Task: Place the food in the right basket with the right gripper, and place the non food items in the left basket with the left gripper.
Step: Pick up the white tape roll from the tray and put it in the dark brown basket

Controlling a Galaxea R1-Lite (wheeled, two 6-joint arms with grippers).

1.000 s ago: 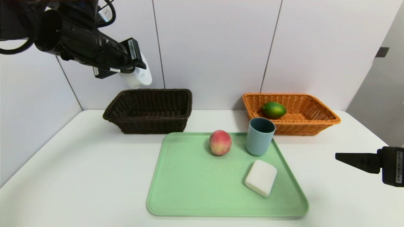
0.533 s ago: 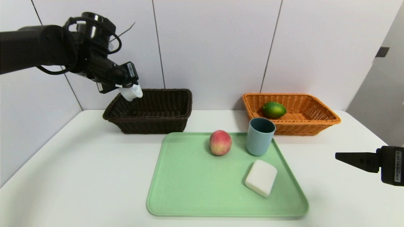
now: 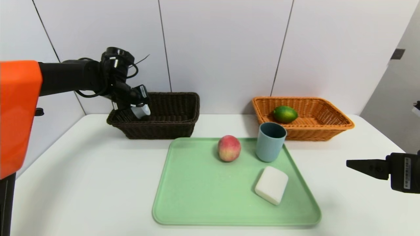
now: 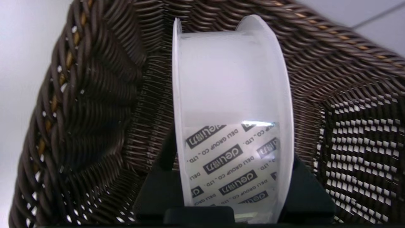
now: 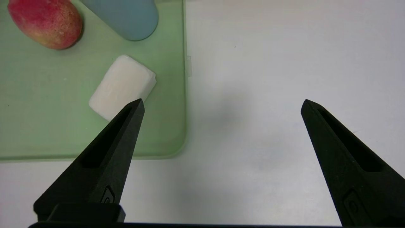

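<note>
Head view: L gripper [image 3: 140,109] w/ white spool [image 3: 141,111] over dark basket [image 3: 170,126].

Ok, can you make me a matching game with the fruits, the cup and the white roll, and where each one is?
Things:
1. green citrus fruit
2. peach
3. blue-grey cup
4. white spool

Places:
A. held by the left gripper in the dark basket
B. standing on the green tray, nearest the orange basket
C. lying in the orange basket
D. on the tray, left of the cup

Pairs: 1-C, 2-D, 3-B, 4-A
</note>
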